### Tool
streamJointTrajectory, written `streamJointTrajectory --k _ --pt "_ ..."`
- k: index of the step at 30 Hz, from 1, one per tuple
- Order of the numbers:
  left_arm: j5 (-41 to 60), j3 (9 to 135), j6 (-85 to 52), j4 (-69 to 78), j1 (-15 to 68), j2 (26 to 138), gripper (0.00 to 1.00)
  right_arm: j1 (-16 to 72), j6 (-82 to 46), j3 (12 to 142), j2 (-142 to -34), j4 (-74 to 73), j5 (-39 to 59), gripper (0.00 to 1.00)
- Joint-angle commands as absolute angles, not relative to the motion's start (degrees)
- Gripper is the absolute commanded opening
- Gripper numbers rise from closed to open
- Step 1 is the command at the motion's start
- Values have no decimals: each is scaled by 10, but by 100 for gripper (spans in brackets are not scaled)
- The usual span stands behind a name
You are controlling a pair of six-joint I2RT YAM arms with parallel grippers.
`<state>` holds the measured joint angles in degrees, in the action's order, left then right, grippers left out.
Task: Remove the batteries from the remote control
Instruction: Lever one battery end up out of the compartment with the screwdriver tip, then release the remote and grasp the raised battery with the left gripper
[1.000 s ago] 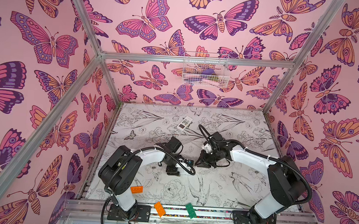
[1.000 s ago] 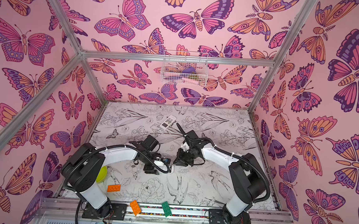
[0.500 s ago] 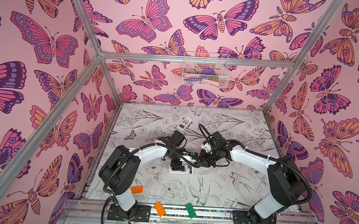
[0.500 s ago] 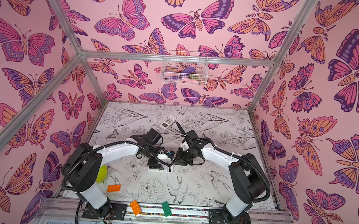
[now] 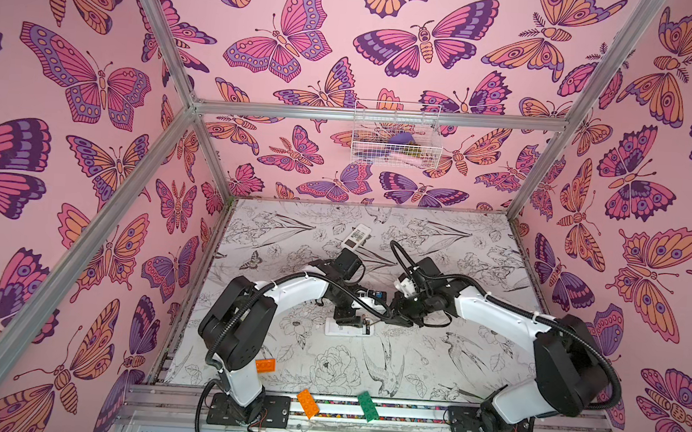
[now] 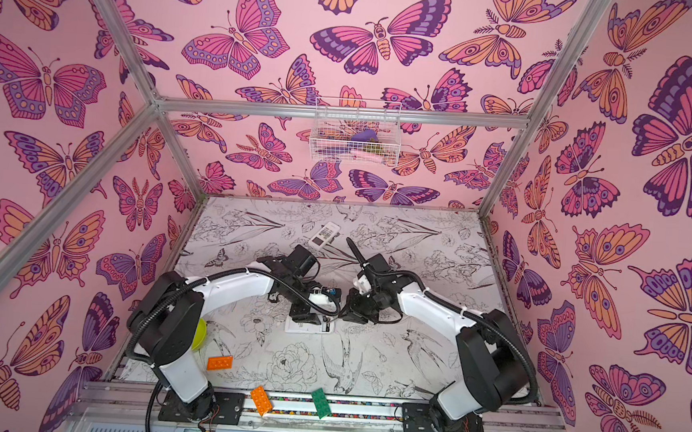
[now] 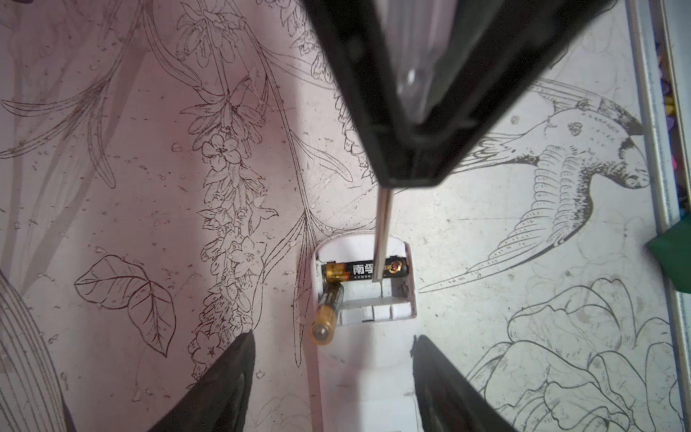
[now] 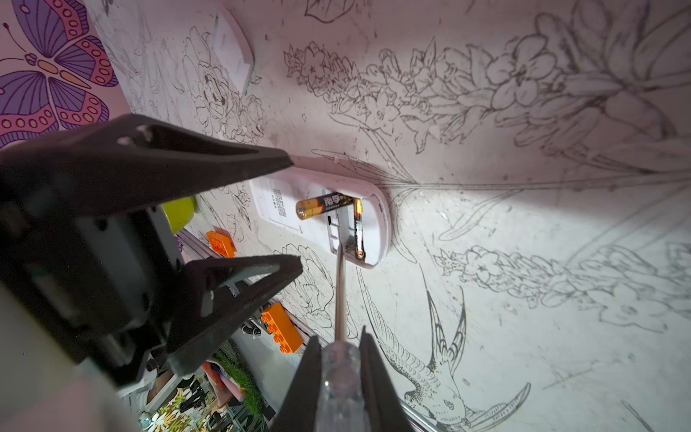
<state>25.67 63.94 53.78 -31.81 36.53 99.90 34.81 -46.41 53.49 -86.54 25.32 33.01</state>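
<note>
The white remote control (image 7: 364,355) lies face down with its battery bay open. One of the batteries (image 7: 359,271) lies flat in the bay. Another battery (image 7: 327,318) is tipped up, with its gold end sticking out over the bay's edge. My left gripper (image 7: 332,374) is open, its fingers (image 7: 224,385) standing on either side of the remote's body. My right gripper (image 8: 340,348) is shut on the clear handle of a screwdriver (image 8: 339,291), whose tip is in the bay beside the flat battery (image 8: 359,232). Both top views show the grippers (image 5: 349,319) (image 6: 350,313) meeting over the remote (image 6: 307,327).
A second white remote (image 5: 356,236) lies farther back on the table. Two orange bricks (image 5: 265,365) (image 5: 308,404) and a green brick (image 5: 367,406) sit near the front rail. A wire basket (image 5: 396,135) hangs on the back wall. A flat white piece (image 8: 232,52) lies beyond the remote.
My left gripper has shifted slightly right over the remote and its jaws have narrowed a little. The right gripper has stayed shut on the screwdriver.
</note>
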Motion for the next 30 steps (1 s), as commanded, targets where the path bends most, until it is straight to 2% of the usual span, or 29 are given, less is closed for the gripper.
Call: streamJointTrajectory --k 1,7,12,14,22,27,30 --pt "265 650 535 -338 371 1016 67 339 -454 523 -834 278 315 0" --pt "261 658 510 -335 379 1030 63 303 -440 492 -782 296 290 0" --pt "251 660 500 -329 387 1036 53 295 -428 477 -755 300 232 0" --pt "243 656 500 -323 388 1037 47 293 -427 475 -758 297 228 0" --pt "219 643 481 -294 395 1034 41 293 -432 461 -762 276 224 0" --pt "213 632 468 -278 396 1026 32 292 -448 430 -738 242 217 0" --pt "214 629 461 -277 396 1021 29 292 -439 448 -741 272 216 0"
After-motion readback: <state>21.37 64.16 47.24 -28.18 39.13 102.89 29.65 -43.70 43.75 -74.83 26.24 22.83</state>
